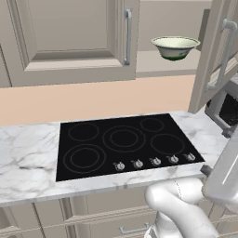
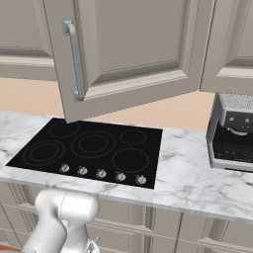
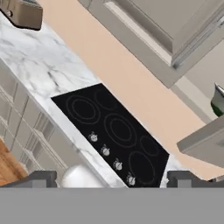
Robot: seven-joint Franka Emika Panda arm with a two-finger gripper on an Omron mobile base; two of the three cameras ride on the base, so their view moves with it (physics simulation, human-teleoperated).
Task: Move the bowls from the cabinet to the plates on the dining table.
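Bowls are what this job turns on, and one of them, the pale cream-green bowl [image 1: 175,47] with the dark green band, sits on the shelf of the open cabinet [image 1: 69,42], near the shelf's front edge and just inside the swung-out door [image 1: 218,51]. In the hand view a sliver of that bowl [image 3: 218,101] peeks in at the right edge, above the door's edge. I can't spot the red bowl, the plates or the dining table from where these cameras look, so I can't say whether that half of the job is done.

The gripper [image 3: 112,179] stands with its fingers [image 3: 41,178] wide apart and nothing between them, at about the shelf's height and looking down over the black cooktop [image 1: 123,146] set in the marble counter [image 1: 28,158]. A toaster [image 3: 22,13] sits at the far corner of the counter in the hand view, and a coffee machine [image 2: 232,131] stands toward the counter's right end.

As I read it, the cabinet is open but this bowl has not been touched yet. What's left for it, at least, is the whole carry: reach in to the shelf, take the rim, drive to the table and set it on a plate.
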